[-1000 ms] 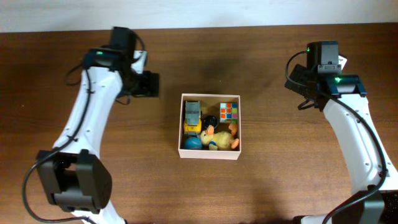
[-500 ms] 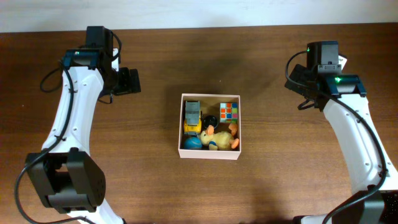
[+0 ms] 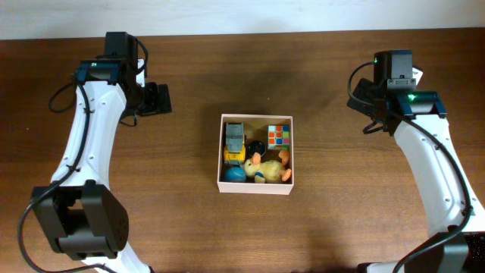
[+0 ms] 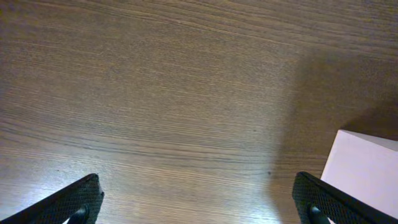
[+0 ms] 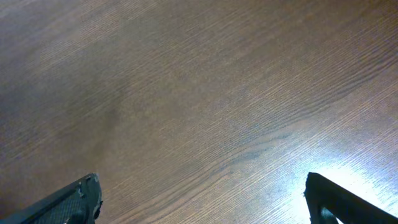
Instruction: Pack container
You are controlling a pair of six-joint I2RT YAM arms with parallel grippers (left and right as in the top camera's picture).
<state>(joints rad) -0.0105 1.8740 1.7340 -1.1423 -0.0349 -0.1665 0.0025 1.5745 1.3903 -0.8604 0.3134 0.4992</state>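
Wooden worktop [image 3: 341, 227]; container [image 3: 255, 189] centre frame, toys inside: duck [image 3: 265, 168], colour cube [image 3: 278, 136], truck [image 3: 235, 142]; left fingers [image 3: 158, 99] pulled back from container to upper left, spread, empty; right fingers [image 3: 368, 105] upper right, spread, empty. Packing looks finished.

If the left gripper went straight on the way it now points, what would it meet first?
Most likely bare table: only wood lies ahead of the open left gripper. The container shows only a corner at the edge of its view, off that line; depth is unclear.
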